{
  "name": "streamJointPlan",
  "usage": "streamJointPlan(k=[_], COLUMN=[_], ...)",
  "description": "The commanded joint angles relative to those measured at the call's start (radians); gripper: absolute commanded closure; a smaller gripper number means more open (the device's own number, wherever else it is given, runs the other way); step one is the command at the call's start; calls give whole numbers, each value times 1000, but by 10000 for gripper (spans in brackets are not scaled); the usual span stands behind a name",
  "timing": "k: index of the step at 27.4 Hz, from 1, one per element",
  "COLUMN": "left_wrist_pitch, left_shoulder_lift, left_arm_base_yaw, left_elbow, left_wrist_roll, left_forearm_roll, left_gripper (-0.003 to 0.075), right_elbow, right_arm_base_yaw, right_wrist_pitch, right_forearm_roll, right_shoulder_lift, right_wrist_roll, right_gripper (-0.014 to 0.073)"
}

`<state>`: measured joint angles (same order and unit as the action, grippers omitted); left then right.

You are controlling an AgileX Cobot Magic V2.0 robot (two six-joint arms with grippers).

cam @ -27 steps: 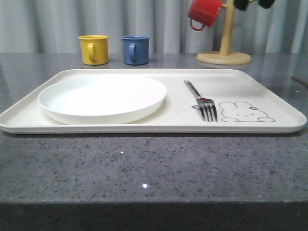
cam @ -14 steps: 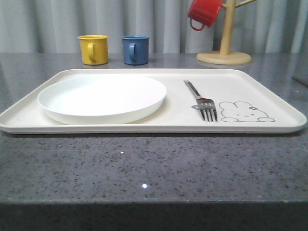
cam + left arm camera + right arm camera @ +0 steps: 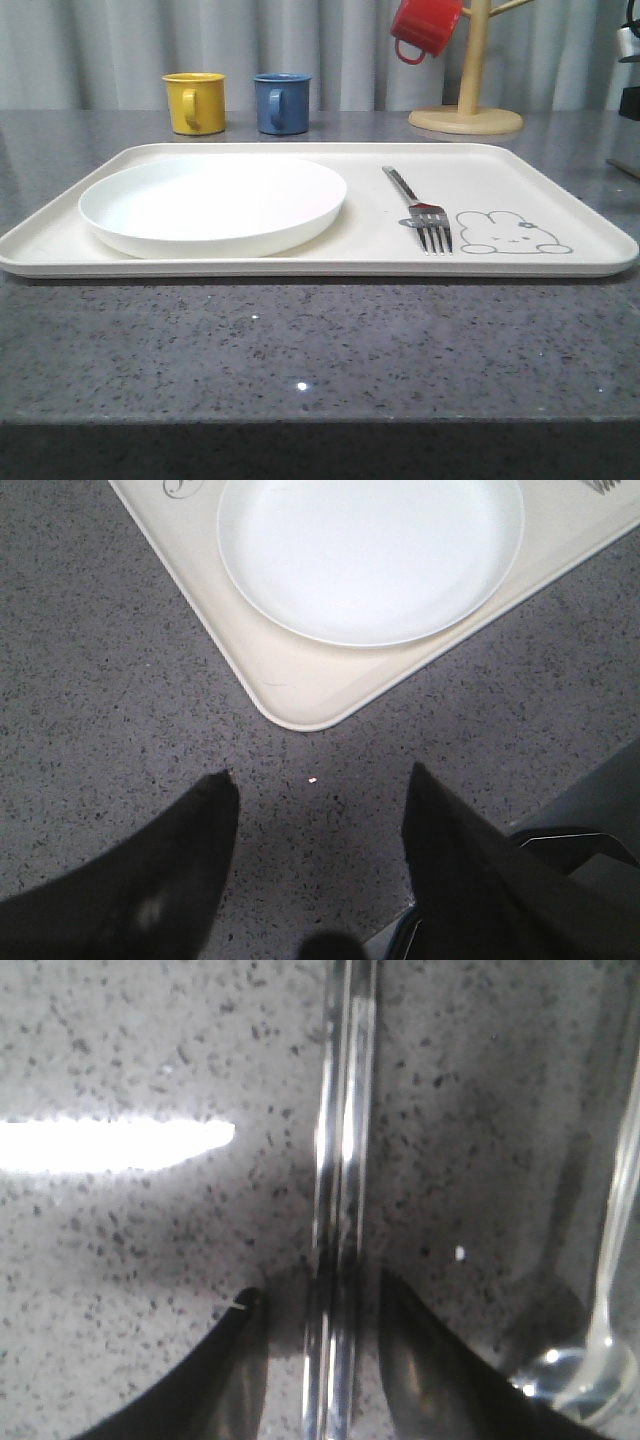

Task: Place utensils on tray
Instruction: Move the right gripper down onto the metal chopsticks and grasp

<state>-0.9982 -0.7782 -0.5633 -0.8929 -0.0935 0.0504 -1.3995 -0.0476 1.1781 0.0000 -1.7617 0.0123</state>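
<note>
While the fork (image 3: pixel 424 212) is seen lying on the tray (image 3: pixel 560 185), just right of the white plate (image 3: pixel 212 203) and beside the rabbit drawing (image 3: pixel 506 232), the chopsticks (image 3: pixel 340 1190) are found on the speckled bench (image 3: pixel 320 350) between the fingers of the right pincer (image 3: pixel 318 1305), which is spread around them; whether they are touched cannot be told. The spoon (image 3: pixel 590 1350) is seen lying near them. The left pincer (image 3: pixel 318 785) is held released above bare bench, near the tray's corner.
</note>
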Motion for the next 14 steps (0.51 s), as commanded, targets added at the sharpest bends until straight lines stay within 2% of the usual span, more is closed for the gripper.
streamJointPlan(k=[1,6,11,14], left_wrist_pitch=[56,56,56,56], left_shoulder_lift=[4,4,4,4], left_arm_base_yaw=[-9,-9,-9,-9], left_elbow=[-26,-26,-26,-26], left_wrist_roll=[8,8,8,8], left_forearm_roll=[3,3,3,3], left_gripper=[353,353,353,353], right_elbow=[-21,-21,-22,-22], right_arm_base_yaw=[-6,-6,9,72], right_wrist_pitch=[-22,-25,11,22], right_forearm_roll=[5,7,43,100], right_shoulder_lift=[38,38,63,113], right_wrist_roll=[-12,-12,-12,-18], right_gripper=[328,548,562,560])
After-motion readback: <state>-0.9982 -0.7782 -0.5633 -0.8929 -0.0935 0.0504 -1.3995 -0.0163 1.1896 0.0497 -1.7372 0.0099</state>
